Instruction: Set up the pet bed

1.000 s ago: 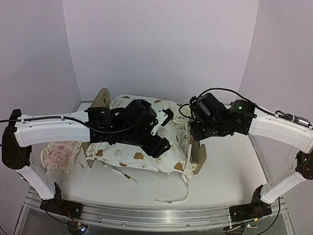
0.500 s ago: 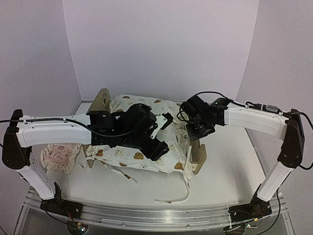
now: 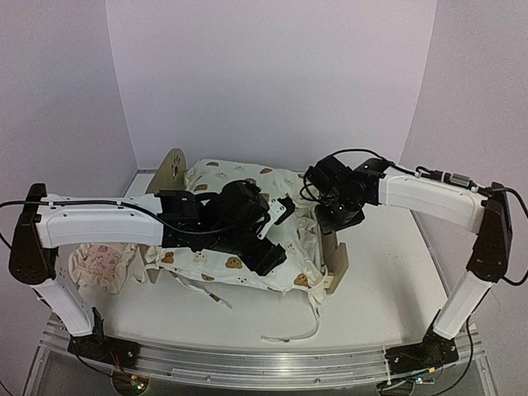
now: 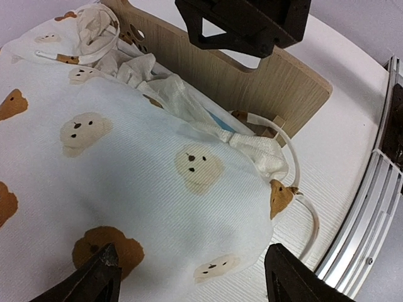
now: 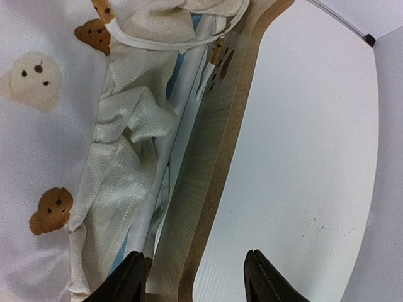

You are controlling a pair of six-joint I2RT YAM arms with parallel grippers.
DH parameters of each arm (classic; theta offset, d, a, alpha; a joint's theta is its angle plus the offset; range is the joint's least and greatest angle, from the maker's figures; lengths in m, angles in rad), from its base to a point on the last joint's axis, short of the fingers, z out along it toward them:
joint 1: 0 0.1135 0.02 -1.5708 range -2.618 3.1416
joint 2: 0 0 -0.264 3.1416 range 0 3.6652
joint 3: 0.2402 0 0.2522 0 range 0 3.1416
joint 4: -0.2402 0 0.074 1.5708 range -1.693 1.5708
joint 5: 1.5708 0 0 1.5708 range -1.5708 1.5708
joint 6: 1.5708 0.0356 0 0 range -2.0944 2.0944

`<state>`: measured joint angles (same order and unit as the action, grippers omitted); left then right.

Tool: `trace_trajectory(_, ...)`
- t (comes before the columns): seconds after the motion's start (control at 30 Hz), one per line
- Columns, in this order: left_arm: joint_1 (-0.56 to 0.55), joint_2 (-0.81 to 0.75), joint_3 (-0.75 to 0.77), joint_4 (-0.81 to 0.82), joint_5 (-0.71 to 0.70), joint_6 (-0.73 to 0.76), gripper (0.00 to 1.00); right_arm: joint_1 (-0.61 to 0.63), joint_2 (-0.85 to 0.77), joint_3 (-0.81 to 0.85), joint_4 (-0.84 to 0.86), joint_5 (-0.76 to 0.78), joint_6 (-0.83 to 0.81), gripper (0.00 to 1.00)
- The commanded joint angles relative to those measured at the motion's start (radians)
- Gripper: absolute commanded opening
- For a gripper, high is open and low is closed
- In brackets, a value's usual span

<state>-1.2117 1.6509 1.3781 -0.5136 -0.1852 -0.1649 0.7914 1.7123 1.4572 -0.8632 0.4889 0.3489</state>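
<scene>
found the pet bed (image 3: 335, 268) across the middle of the white table (image 3: 388, 280), rounded headboard (image 3: 172, 169) at the left, footboard (image 4: 277, 82) at the right. saw most of it buried under a cream bear-print quilt (image 3: 223, 175), spread mostly flat but bunched along the footboard side, with only a blue sliver of mattress (image 5: 178, 72) showing beside the footboard. noted one quilt tie (image 3: 289, 334) trailing over the table toward the near edge. caught the left gripper (image 4: 195, 277) hanging over the quilt toward the footboard end, fingers well apart, nothing between them. caught the right gripper (image 5: 196, 277) above the footboard's far end, fingers apart too, the plywood edge under the gap, no clamp on it. spotted a small pinkish ruffled pillow (image 3: 99, 264) on the table left of the bed, just beside the quilt's edge. saw a matte, faintly scuffed tabletop to the right, an aluminium rail (image 3: 247, 363) along the near edge, and plain lavender walls (image 3: 272, 82) closing in the back and both sides.
</scene>
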Motion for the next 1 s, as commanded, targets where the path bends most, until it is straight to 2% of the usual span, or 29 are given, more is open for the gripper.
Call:
trace_trajectory(0.0, -0.02, 0.03, 0.062, 0.021, 0.008, 0.045, 0.8, -0.002, -0.073, 0.045, -0.068, -0.013, 0.011, 0.57)
trace_trajectory(0.27, -0.128, 0.201, 0.207, -0.026, -0.072, 0.157, 0.85, -0.001, -0.218, -0.066, -0.076, -0.062, 0.055, 0.67)
trace_trajectory(0.57, -0.151, 0.317, 0.241, -0.075, -0.246, 0.26, 0.85, -0.002, -0.379, -0.245, -0.083, -0.113, 0.127, 0.78)
trace_trajectory(0.87, -0.187, 0.305, 0.241, -0.107, -0.279, 0.287, 0.87, -0.002, -0.376, -0.342, -0.011, -0.274, 0.161, 0.8)
trace_trajectory(0.97, -0.186, 0.344, 0.251, -0.102, -0.304, 0.283, 0.82, -0.001, -0.35, -0.355, 0.009, -0.273, 0.168, 0.78)
